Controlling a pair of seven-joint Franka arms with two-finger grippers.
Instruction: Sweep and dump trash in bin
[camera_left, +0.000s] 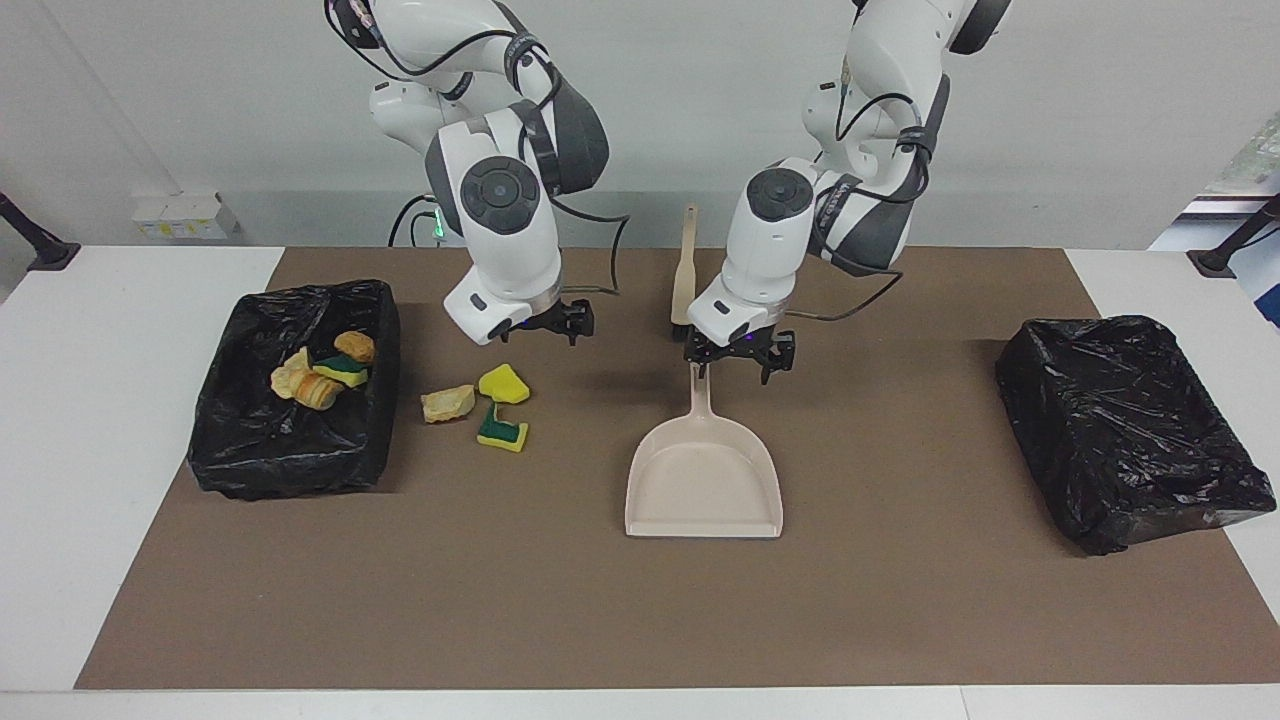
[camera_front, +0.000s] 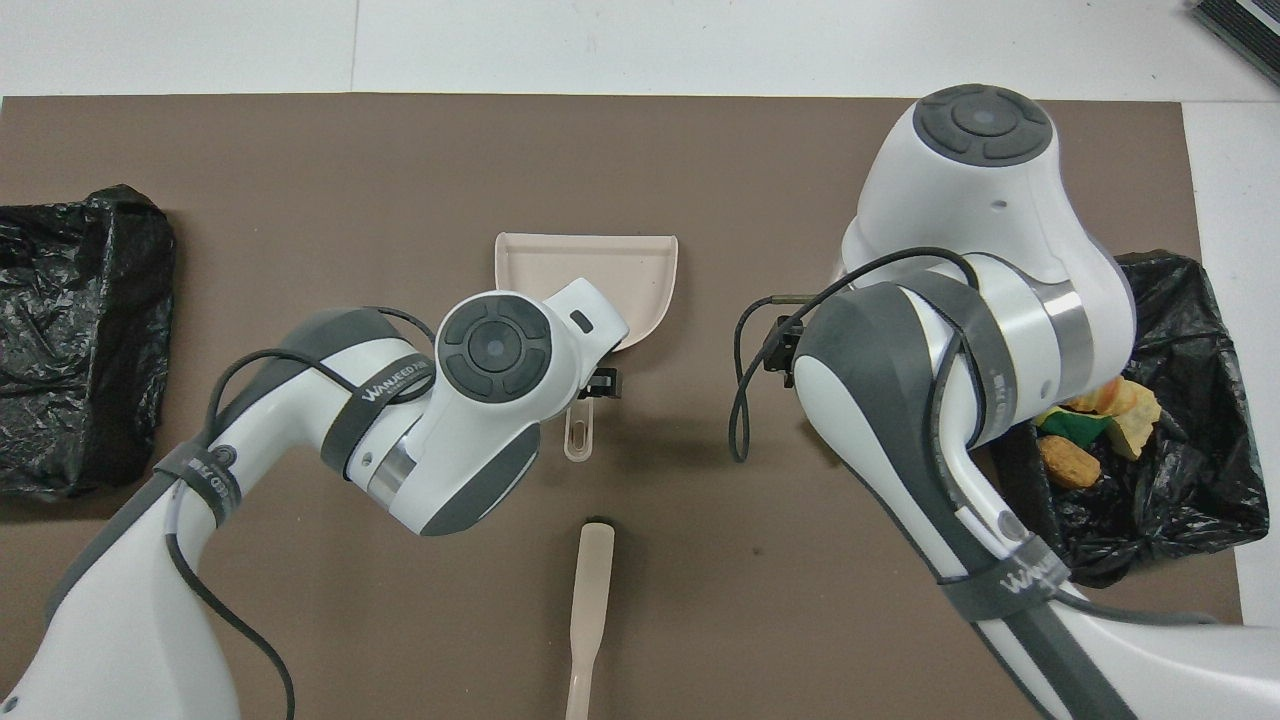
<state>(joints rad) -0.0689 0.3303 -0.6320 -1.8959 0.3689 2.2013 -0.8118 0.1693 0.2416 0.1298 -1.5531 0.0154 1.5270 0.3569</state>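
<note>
Three loose pieces of trash lie on the brown mat beside the bin (camera_left: 250, 460) at the right arm's end: a tan chunk (camera_left: 447, 403), a yellow sponge piece (camera_left: 503, 383) and a green-and-yellow one (camera_left: 502, 430). More trash (camera_left: 322, 375) sits in that bin. A beige dustpan (camera_left: 705, 480) lies mid-mat, its handle (camera_left: 700, 390) pointing at the robots. My left gripper (camera_left: 740, 357) hovers open just over the handle's end, holding nothing. My right gripper (camera_left: 562, 322) hangs open over the mat next to the loose trash. In the overhead view the right arm hides the loose pieces.
A beige brush (camera_left: 684, 270) lies on the mat, nearer to the robots than the dustpan. A second black-lined bin (camera_left: 1130, 430) stands at the left arm's end. In the overhead view: dustpan (camera_front: 590, 270), brush (camera_front: 590, 600), left gripper (camera_front: 600, 385).
</note>
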